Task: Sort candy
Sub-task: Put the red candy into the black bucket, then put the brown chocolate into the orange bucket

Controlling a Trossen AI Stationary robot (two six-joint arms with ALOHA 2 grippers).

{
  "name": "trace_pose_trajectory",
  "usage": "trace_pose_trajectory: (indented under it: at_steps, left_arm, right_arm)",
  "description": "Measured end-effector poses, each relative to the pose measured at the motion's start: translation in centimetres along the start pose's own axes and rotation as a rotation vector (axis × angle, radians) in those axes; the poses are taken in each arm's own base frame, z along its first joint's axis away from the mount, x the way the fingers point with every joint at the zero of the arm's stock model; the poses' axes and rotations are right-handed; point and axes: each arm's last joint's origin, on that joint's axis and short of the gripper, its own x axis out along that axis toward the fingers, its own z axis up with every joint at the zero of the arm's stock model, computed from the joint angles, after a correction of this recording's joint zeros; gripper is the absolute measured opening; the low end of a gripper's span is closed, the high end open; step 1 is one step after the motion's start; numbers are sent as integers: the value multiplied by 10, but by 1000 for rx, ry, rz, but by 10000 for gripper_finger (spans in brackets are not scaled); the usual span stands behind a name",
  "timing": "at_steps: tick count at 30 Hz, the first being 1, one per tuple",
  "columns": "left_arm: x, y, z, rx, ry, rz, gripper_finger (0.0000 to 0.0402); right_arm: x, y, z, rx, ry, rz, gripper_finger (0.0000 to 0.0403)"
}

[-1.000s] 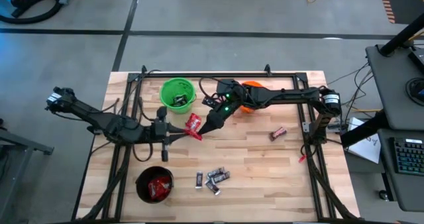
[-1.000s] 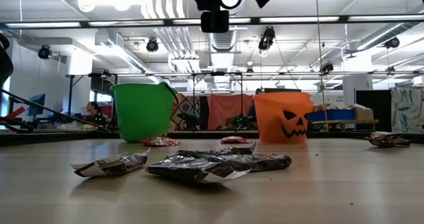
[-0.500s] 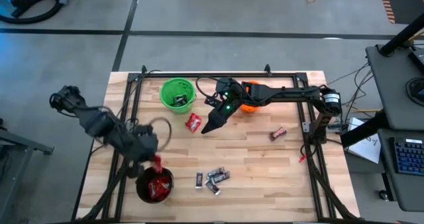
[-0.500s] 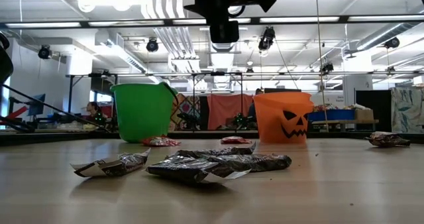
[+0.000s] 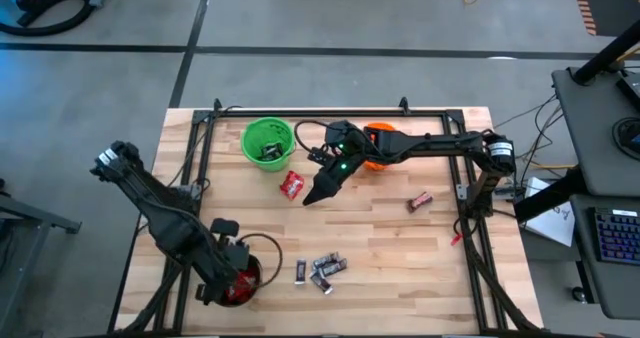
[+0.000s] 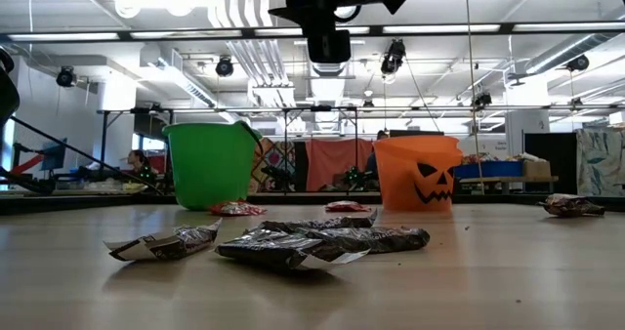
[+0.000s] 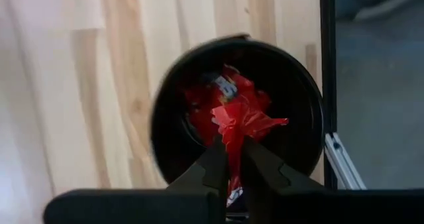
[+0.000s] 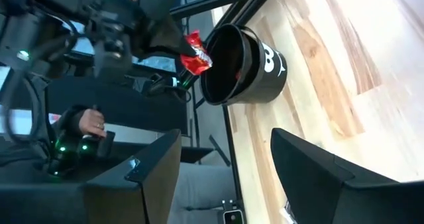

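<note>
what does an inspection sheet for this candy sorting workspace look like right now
surface: pale wooden plank table, black frame rails along its edges
job's things: red packets fill the round black bucket; one red packet lies mid-table; black-silver bars cluster at the front; one dark bar lies on the right
other sorting buckets: green bucket, orange pumpkin bucket
grippers: left gripper shut on a crumpled red wrapper over the black bucket; right gripper open beside the mid-table packet
cables: black cable loops near the green bucket
surroundings: grey floor, desk with keyboard
</note>
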Motion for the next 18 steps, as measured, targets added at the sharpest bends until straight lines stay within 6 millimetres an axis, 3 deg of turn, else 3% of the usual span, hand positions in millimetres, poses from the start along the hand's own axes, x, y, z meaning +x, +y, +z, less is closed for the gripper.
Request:
trace_pose_trajectory:
  at_steps: [9,18]
  left_arm:
    - [12,-5,4,11,49,15,63]
    - [5,-6,4,-26,39,-14,120]
  right_arm:
    - [2,4,-3,45,10,7,226]
    - [-7,15,-5,78,-1,21,226]
